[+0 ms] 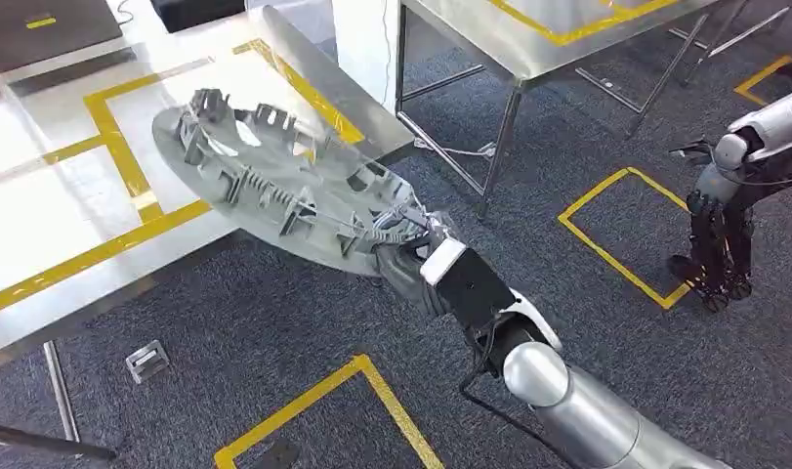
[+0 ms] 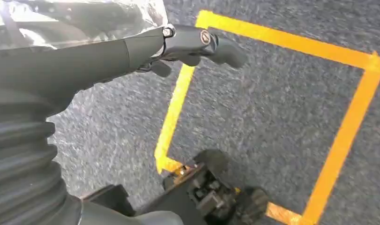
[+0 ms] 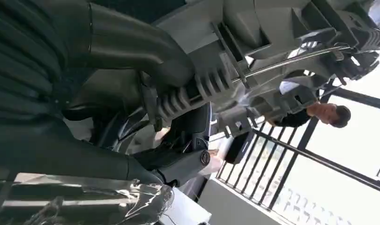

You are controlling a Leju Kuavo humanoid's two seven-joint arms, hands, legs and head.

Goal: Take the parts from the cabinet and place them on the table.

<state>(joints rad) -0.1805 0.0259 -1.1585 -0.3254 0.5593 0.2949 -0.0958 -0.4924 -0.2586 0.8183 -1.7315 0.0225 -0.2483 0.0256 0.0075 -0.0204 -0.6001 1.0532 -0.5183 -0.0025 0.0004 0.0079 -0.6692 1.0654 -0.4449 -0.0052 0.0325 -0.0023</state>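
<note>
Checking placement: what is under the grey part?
The grey part hangs over the steel table at its far end; its near end, gripped by the hand, is over grey carpet. Contact with the table is hidden.

left robot hand [image 2: 192,44]: hangs empty | right robot hand [image 3: 150,93]: grips part [image 3: 272,23]
</note>
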